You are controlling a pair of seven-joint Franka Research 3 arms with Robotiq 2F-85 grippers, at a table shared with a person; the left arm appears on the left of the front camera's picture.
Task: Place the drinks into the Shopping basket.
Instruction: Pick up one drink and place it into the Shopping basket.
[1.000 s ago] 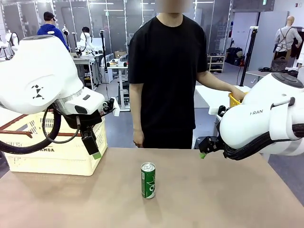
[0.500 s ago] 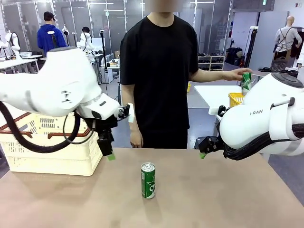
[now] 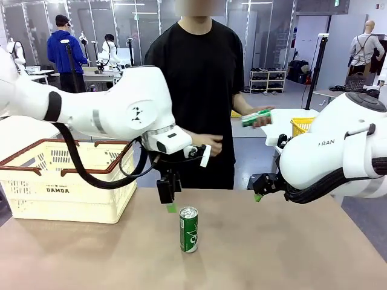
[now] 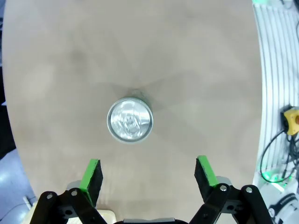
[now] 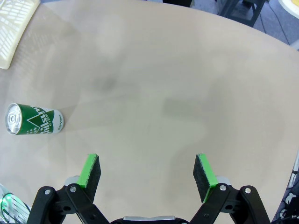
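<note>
- Green can: upright on the desk, just below the left hand, whose fingers are spread and empty; not yet grasped.
- Right hand: released, empty, hanging well to the side of the can.
- Basket: well apart from the left hand; apparently no can inside.
- Person's hand: holds a second can beyond the desk; judged, packing has yet to begin.

A workshop with glass partition walls, white worktables, grey floor and, seemingly, shelving.

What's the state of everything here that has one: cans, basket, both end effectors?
Standing can: upright on the table, untouched.
Held can: sideways in the person's hand.
Basket: upright on the table.
Left end effector: open, empty, above the standing can.
Right end effector: open, empty.
</note>
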